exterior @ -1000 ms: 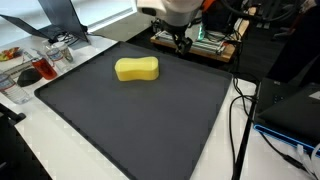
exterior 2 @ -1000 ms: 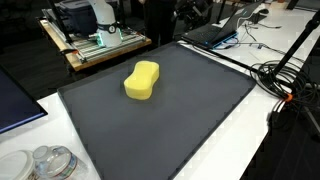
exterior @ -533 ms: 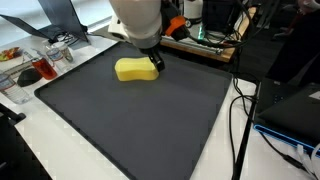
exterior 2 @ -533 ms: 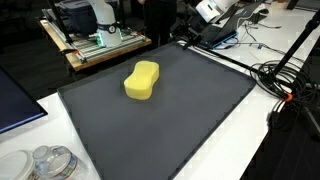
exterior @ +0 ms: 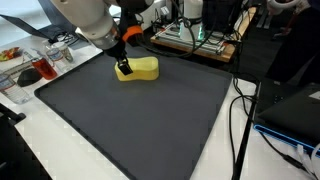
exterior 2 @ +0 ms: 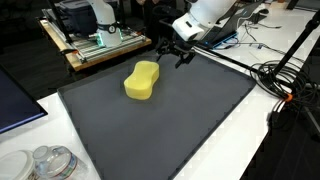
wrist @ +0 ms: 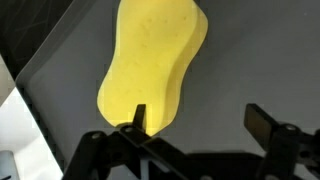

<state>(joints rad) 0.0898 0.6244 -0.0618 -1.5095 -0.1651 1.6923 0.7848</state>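
Note:
A yellow, peanut-shaped sponge point(exterior: 143, 68) point(exterior 2: 142, 80) lies on the far part of a dark grey mat point(exterior: 130, 125) point(exterior 2: 175, 125). My gripper point(exterior: 123, 67) point(exterior 2: 172, 55) hangs open well above the mat beside the sponge, with nothing between its fingers. In the wrist view the sponge point(wrist: 152, 60) fills the upper middle. My gripper point(wrist: 199, 112) comes in from the bottom there, with the left fingertip point(wrist: 140, 112) over the sponge's near end and the right one over bare mat. The finger does not touch the sponge.
Glass jars and a food tray point(exterior: 38, 66) stand off the mat's edge, and a lidded jar point(exterior 2: 50, 162) sits at a near corner. A wooden board with electronics point(exterior 2: 95, 45) point(exterior: 200, 42) lies behind the mat. Cables point(exterior 2: 290, 85) point(exterior: 240, 115) trail along one side.
The arm has swung in over the mat from the back and come partway down next to the sponge. The jaws have stayed open. The sponge has not moved.

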